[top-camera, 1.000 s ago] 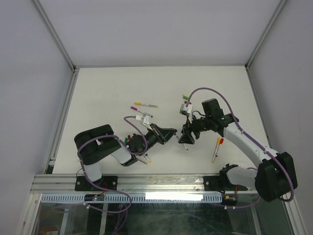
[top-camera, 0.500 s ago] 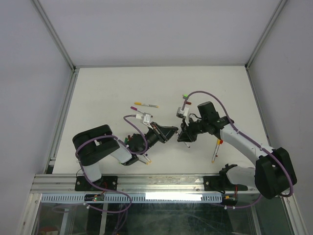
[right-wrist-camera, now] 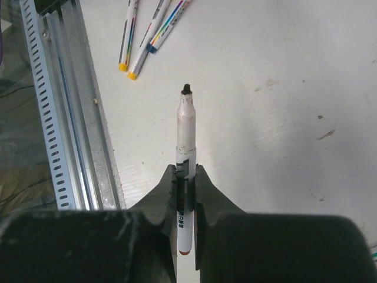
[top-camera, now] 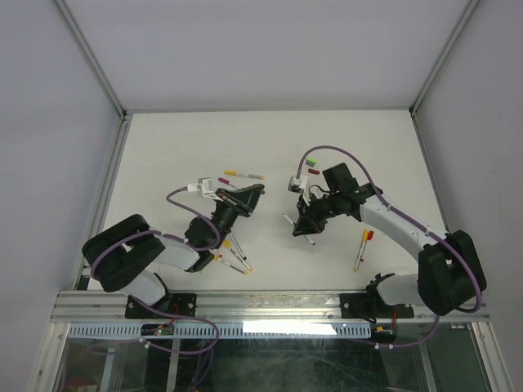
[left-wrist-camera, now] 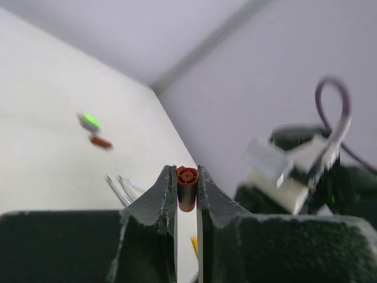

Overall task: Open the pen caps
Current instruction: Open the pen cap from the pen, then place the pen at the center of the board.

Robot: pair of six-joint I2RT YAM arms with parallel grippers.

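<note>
Top view: the left gripper (top-camera: 255, 191) sits left of centre and the right gripper (top-camera: 304, 224) right of centre. Their tips are apart, with bare table (top-camera: 270, 139) between them. A small green and grey block lies just above the right arm. Capped pens (top-camera: 237, 257) lie at lower left, below the left gripper.

Left wrist view: the fingers are clenched on a dark red cap (left-wrist-camera: 187, 187), its open end facing the camera and its long axis along the fingers. Nothing is plugged into it.

Right wrist view: the jaws are clamped on an uncapped pen (right-wrist-camera: 186, 132). Its long axis runs straight up the frame and its dark tip is bare. Three pens (right-wrist-camera: 144, 35) lie upper left beside the slotted rail (right-wrist-camera: 59, 118). To the right is open table, probably the safer side for setting the pen down.
</note>
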